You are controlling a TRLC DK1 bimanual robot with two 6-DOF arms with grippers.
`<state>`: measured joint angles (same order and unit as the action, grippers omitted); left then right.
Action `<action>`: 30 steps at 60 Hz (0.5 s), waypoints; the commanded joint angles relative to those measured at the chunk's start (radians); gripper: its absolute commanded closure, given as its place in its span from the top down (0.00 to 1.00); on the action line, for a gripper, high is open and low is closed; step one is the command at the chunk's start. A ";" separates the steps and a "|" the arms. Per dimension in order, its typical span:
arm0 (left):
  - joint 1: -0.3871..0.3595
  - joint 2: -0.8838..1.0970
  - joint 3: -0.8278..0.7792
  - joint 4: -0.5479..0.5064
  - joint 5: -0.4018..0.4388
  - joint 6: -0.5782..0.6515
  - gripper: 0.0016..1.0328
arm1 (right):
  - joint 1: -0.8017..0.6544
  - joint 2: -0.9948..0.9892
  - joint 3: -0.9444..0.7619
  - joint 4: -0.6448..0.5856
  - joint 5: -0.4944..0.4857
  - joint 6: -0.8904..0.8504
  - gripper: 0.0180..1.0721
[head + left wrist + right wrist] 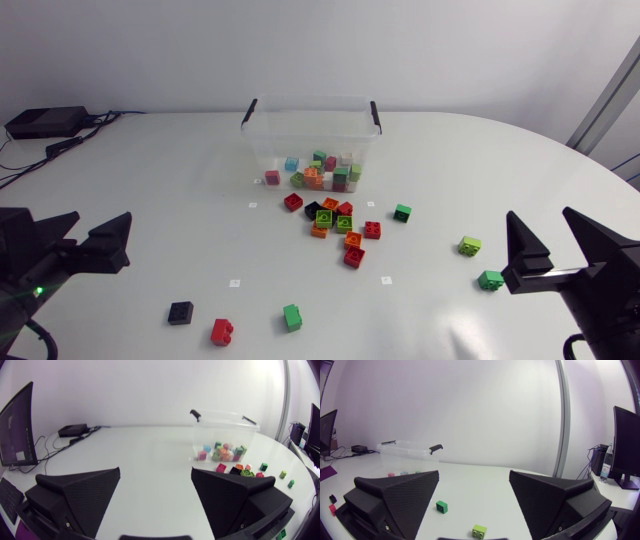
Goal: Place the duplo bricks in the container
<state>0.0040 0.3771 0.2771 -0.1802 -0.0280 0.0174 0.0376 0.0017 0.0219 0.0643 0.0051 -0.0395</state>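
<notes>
A clear container (310,128) with black handles stands at the back middle, with several coloured bricks inside. In front of it lies a cluster of red, orange, green and black duplo bricks (335,225). Loose bricks lie around it: dark green (402,212), lime (469,245), green (490,280), black (180,312), red (222,331), green (292,317). My left gripper (103,220) (156,472) hangs open at the left, empty. At the right, my right gripper (540,218) (474,475) is open and empty beside the green brick. Ahead of it lie a lime brick (479,531) and a green one (441,506).
The table (150,180) is white and rounded. Small white markers (234,283) dot its surface around the cluster. The left wrist view shows the container (223,435) ahead and to the right, the right wrist view has the container (410,452) far off beyond its finger.
</notes>
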 commanded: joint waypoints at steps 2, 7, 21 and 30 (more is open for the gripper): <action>-0.006 0.203 0.140 -0.107 -0.003 -0.042 0.96 | 0.005 0.040 0.001 0.031 0.012 0.043 0.96; -0.012 0.387 0.255 -0.251 -0.003 -0.039 0.96 | 0.005 0.106 0.024 0.054 0.022 0.050 0.96; -0.029 0.832 0.542 -0.593 -0.003 -0.037 0.96 | 0.001 0.299 0.115 0.097 0.059 0.084 0.96; -0.035 0.944 0.603 -0.697 0.060 -0.059 0.94 | -0.002 0.382 0.156 0.104 0.076 0.099 0.96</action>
<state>-0.0231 1.2644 0.8391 -0.8284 0.0044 -0.0055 0.0376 0.3408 0.1410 0.1547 0.0658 0.0242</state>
